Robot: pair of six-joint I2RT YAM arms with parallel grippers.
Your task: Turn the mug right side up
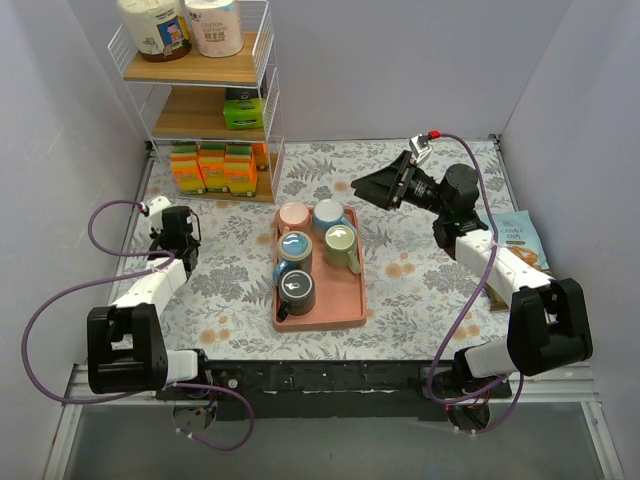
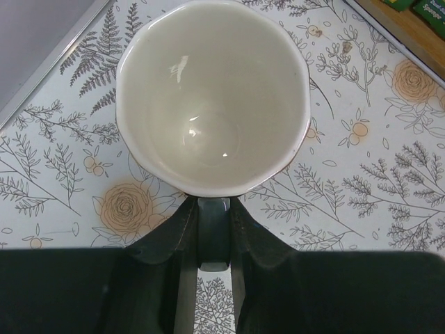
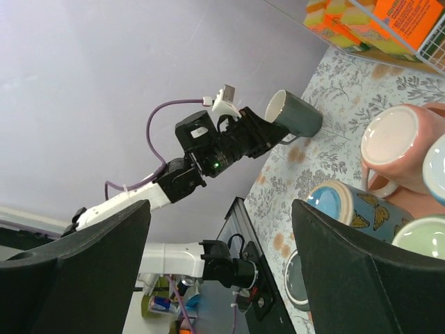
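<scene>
The mug (image 2: 212, 97) is grey outside and cream inside. In the left wrist view its mouth faces up at the camera, over the flowered tablecloth. My left gripper (image 2: 213, 209) is shut on the mug's dark handle (image 2: 213, 233). The right wrist view shows the same mug (image 3: 292, 115) held at the table's left side, its base at or just above the cloth. In the top view the left gripper (image 1: 172, 228) covers the mug. My right gripper (image 1: 375, 188) hangs open above the table behind the tray, nothing between its fingers (image 3: 348, 271).
A pink tray (image 1: 350, 312) in the middle holds several mugs, among them a pink one (image 1: 293, 215), a green one (image 1: 340, 240) and a dark one (image 1: 296, 288). A wire shelf rack (image 1: 265, 100) stands at the back left. A snack bag (image 1: 520, 240) lies at the right.
</scene>
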